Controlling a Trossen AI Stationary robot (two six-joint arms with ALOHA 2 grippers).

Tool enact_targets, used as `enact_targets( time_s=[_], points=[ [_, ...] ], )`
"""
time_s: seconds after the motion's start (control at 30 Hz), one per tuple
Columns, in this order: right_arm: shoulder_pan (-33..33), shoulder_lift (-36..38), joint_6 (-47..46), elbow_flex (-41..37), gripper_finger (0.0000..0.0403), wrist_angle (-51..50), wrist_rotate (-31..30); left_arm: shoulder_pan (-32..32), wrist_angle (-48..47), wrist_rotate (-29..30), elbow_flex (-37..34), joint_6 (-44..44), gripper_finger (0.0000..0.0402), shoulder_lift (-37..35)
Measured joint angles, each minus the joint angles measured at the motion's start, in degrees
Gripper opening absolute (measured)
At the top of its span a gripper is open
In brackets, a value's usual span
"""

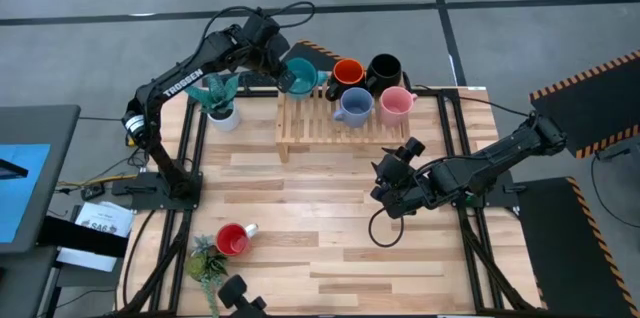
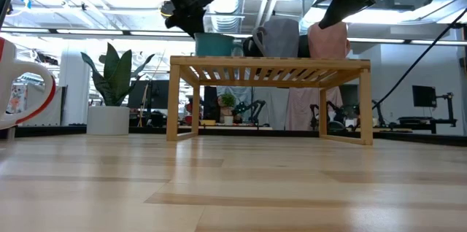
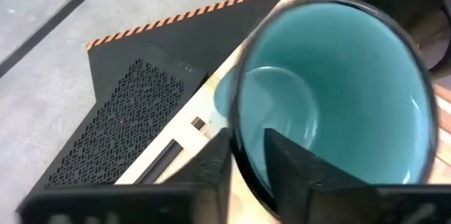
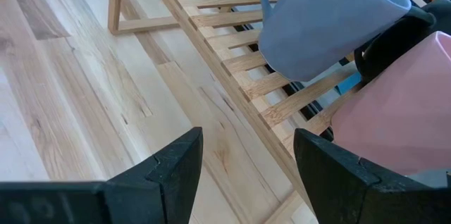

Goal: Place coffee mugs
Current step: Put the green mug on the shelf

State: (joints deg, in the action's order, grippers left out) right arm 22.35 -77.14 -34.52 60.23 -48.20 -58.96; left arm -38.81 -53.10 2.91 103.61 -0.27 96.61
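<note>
Teal mug (image 1: 297, 76) is pinched by its rim in the left gripper (image 1: 283, 66), at the slatted rack's (image 1: 310, 136) back left corner. Risk: it bumps the orange mug (image 1: 346, 75) beside it, or tips on the slats. Potted plant (image 1: 221, 98) crowds the left. Right gripper (image 1: 392, 186) idles open; red mug (image 1: 233, 241) waits near the table's front left.

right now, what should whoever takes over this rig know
Left gripper: shut on the teal mug rim, at the slatted rack's back left corner.
Right gripper: open, empty, above the table in front of the rack.
On the rack: orange mug, black mug, pale blue mug, pink mug.
Left: release teal, then fetch the red mug, upright near the front left plant.
</note>
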Motion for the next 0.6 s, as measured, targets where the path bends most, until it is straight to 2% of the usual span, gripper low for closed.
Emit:
enact_targets(
  time_s=[0.13,0.6],
  points=[
    [0.0,0.0,0.0,0.0,0.0249,0.0,0.0,-0.1,0.4,-0.3,0.7,0.0,0.0011,0.0],
    [0.0,0.0,0.2,0.0,0.0249,0.0,0.0,-0.2,-0.8,0.1,3.2,-0.9,0.0003,0.2]
  ],
)
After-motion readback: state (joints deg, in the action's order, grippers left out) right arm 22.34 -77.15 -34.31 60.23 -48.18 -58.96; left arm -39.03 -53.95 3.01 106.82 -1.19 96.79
